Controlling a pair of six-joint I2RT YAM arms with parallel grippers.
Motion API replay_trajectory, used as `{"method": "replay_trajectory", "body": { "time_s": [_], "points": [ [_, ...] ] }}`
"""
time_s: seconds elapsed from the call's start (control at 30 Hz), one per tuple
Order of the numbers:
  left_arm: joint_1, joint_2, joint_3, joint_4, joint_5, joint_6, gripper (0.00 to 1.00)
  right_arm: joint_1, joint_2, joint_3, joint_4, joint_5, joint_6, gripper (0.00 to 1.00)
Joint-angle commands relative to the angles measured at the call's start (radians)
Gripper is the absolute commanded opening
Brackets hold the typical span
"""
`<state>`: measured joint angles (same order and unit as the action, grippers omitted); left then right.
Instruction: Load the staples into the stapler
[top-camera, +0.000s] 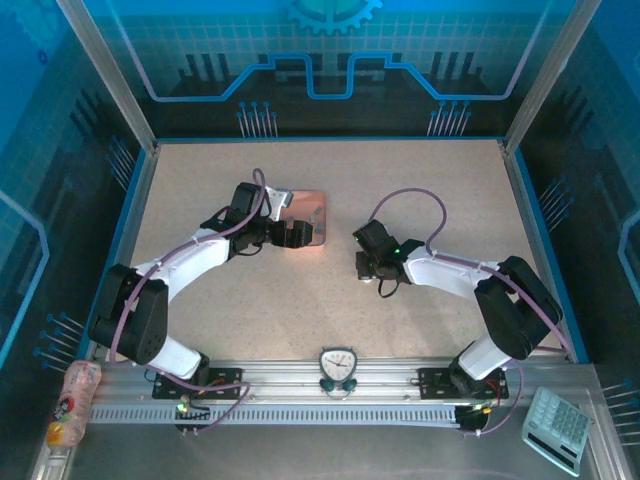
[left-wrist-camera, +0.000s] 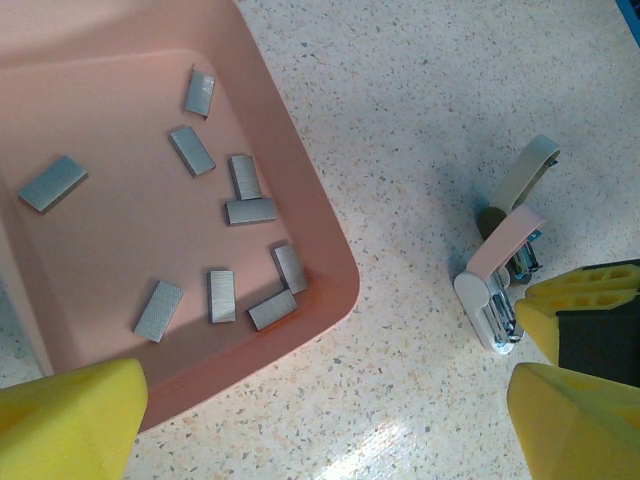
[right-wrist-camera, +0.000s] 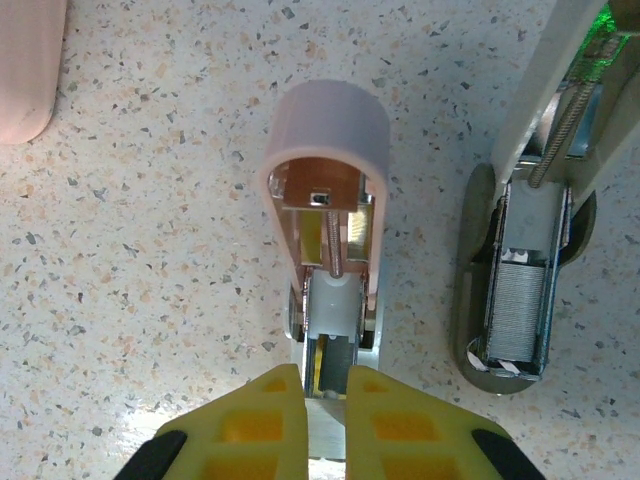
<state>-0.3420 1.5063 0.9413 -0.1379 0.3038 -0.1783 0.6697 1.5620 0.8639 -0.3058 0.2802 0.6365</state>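
Pink tray (left-wrist-camera: 325, 250) on speckled surface (top-camera: 420, 180), left of centre as I face it; small clock (top-camera: 338, 365) on near rail; calculator (top-camera: 558, 428) near right; crumpled bottle (top-camera: 72, 400) near left

Nine staples (left-wrist-camera: 251, 211), short grey metal strips, lie flat and scattered at varied angles on the floor of the salmon-pink tray (left-wrist-camera: 330, 262); two near the middle touch in an L, and three cluster toward the rounded corner; the stapler (right-wrist-camera: 325, 130) rests on the speckled counter (left-wrist-camera: 400, 100) just beside that corner, apart from the tray; its pale pink cover (left-wrist-camera: 503, 243) is swung open, baring silvery metal inside; its near end is beneath the yellow pads of the right claw (right-wrist-camera: 325, 385); just beside it, a metal channel (right-wrist-camera: 522, 290) holds a packed row of staples.
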Motion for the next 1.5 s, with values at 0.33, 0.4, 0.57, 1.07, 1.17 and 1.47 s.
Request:
{"method": "replay_trajectory", "body": {
  "time_s": [0.33,0.4,0.57,1.07,1.17,1.47],
  "points": [
    [0.011,-0.015,0.029,-0.022,0.022,0.008,0.94,0.019,0.045,0.009,0.020,-0.006,0.020,0.12],
    [0.011,-0.015,0.028,-0.022,0.021,0.009,0.94,0.019,0.047,0.010,0.022,-0.007,0.019,0.12],
    [0.011,-0.016,0.028,-0.022,0.021,0.009,0.94,0.019,0.023,0.036,-0.001,0.002,0.014,0.12],
    [0.011,-0.021,0.028,-0.024,0.021,0.011,0.94,0.031,0.010,0.034,0.004,0.014,0.077,0.11],
    [0.011,-0.021,0.028,-0.025,0.020,0.011,0.94,0.031,0.015,0.026,-0.004,0.023,0.087,0.11],
    [0.011,-0.016,0.028,-0.026,0.021,0.010,0.94,0.033,0.022,-0.015,0.020,0.017,0.131,0.11]
  ]
}}
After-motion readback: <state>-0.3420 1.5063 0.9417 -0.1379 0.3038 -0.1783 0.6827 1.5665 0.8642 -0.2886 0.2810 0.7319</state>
